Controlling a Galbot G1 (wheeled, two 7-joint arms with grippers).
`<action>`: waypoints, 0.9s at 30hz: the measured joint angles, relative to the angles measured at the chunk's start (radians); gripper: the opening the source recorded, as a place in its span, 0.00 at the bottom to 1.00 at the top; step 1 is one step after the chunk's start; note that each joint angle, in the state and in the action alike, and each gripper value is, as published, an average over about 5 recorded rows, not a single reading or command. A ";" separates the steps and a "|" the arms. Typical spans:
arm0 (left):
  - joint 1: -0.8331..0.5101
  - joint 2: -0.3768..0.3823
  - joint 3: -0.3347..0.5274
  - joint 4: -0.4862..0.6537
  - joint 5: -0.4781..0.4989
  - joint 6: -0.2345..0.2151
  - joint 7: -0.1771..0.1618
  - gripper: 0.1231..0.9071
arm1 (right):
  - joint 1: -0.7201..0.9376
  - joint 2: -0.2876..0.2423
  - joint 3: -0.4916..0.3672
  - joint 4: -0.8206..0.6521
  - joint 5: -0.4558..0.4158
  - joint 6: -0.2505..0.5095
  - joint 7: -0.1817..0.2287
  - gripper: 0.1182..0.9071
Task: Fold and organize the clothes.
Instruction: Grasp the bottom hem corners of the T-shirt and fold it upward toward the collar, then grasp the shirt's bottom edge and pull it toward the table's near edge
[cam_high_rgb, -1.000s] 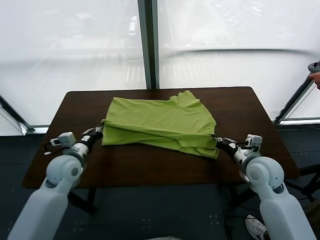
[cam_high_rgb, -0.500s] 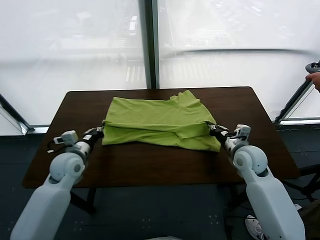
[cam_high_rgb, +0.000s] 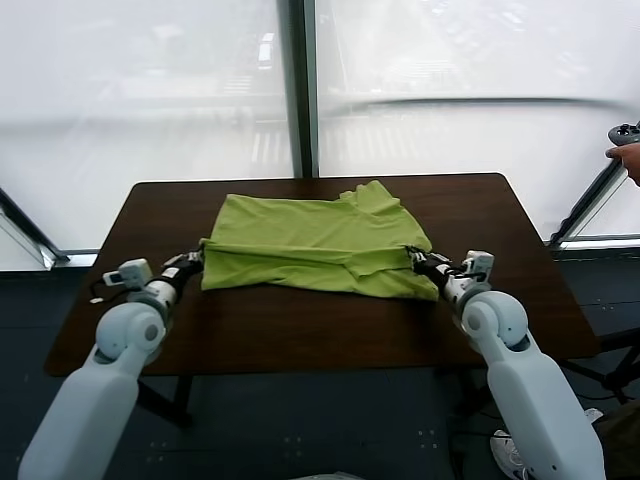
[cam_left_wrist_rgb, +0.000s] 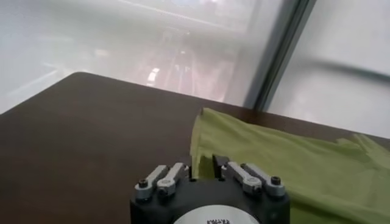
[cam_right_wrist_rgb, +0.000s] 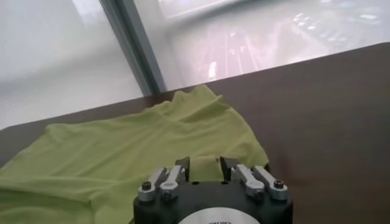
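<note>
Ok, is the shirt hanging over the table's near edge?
No, the T-shirt lies wholly on the table, with bare dark wood showing between its front fold and the near edge.

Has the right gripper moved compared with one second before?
Yes. The right gripper has carried the T-shirt hem away from the table's near edge, toward the window and slightly toward the left gripper.
</note>
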 joint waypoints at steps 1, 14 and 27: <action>0.006 0.002 -0.006 -0.006 -0.002 0.002 -0.003 0.77 | -0.020 -0.010 0.008 0.010 -0.001 0.000 -0.002 1.00; 0.178 -0.030 -0.043 -0.119 0.014 0.019 -0.018 1.00 | -0.109 -0.031 -0.004 0.032 -0.033 0.000 -0.016 1.00; 0.220 -0.040 -0.067 -0.112 0.008 0.015 -0.009 0.97 | -0.120 -0.024 -0.009 0.026 -0.036 0.001 -0.012 0.78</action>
